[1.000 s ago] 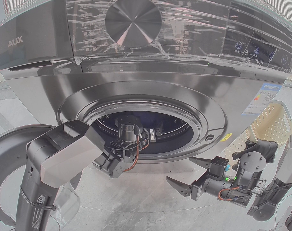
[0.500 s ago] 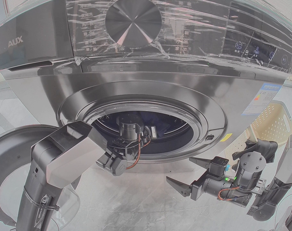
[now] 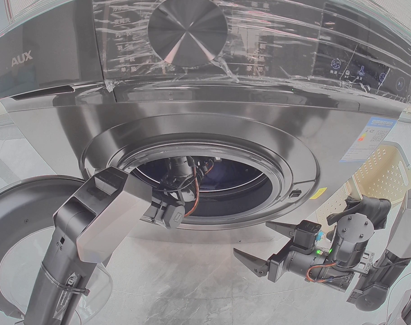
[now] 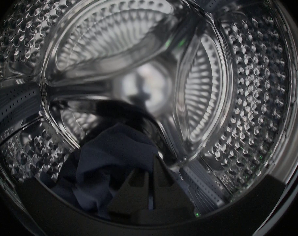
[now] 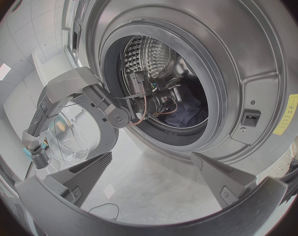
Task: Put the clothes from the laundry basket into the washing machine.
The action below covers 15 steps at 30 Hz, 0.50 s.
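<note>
The washing machine's round opening point(image 3: 287, 170) faces me with its door swung open. My left arm reaches through it; the left gripper point(image 4: 151, 181) is deep in the steel drum point(image 4: 253, 82), fingers pressed together on a dark blue cloth point(image 4: 103, 161) bunched at the drum's bottom. From the right wrist view the same blue cloth point(image 5: 188, 112) lies just beyond the left wrist. My right gripper point(image 3: 252, 237) hangs open and empty over the floor in front of the machine, below and right of the opening. A black garment point(image 3: 368, 206) lies on the cream laundry basket point(image 3: 386, 168) at the right.
The open glass door point(image 3: 16, 213) stands at the left, beside my left arm. Grey tiled floor point(image 3: 192, 276) lies between the machine and my right gripper. The basket sits tight against the machine's right side.
My left arm has pushed up and forward, carrying its wrist from the front of the opening into the drum. The right arm has kept still.
</note>
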### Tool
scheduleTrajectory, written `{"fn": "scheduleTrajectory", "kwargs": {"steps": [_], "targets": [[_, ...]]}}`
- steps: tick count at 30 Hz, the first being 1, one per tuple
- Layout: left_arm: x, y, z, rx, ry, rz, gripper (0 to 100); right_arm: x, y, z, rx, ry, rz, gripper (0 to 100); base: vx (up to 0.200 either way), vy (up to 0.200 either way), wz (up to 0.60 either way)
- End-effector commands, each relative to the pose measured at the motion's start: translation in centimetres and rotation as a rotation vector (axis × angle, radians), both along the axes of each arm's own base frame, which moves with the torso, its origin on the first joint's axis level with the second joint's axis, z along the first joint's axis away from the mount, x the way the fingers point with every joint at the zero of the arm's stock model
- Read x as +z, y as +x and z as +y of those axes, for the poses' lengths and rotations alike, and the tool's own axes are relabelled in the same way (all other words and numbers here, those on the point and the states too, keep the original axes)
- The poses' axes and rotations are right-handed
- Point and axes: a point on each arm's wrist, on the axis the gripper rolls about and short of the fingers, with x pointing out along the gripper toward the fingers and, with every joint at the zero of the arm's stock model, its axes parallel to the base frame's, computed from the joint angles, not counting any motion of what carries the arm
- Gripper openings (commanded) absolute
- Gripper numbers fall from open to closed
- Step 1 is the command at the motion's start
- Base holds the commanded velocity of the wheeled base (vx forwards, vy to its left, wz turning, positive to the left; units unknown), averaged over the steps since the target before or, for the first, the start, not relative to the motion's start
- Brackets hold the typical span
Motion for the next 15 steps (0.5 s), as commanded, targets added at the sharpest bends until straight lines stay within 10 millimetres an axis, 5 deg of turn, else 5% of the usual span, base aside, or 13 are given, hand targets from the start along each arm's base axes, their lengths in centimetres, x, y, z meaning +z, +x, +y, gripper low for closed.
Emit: {"fn": "scheduleTrajectory", "kwargs": {"steps": [1, 12, 13, 15], "targets": [[-0.87, 1.27, 0.3, 0.028, -0.019, -0.028, 0, -0.11, 0.06, 0.02, -0.001, -0.002, 0.002, 100, 0.0, 0.0, 0.0], [-1.59, 1.23, 0.32, 0.028, -0.005, -0.005, 0, -0.15, 0.04, 0.05, 0.0, -0.002, 0.005, 100, 0.0, 0.0, 0.0], [-1.69, 1.08, 0.23, 0.026, -0.006, 0.003, 100, -0.17, 0.02, 0.03, 0.001, -0.004, 0.005, 100, 0.0, 0.0, 0.0], [-1.65, 0.46, 0.03, 0.016, 0.004, 0.02, 100, -0.17, 0.02, 0.03, 0.0, -0.003, 0.006, 100, 0.0, 0.0, 0.0]]}}
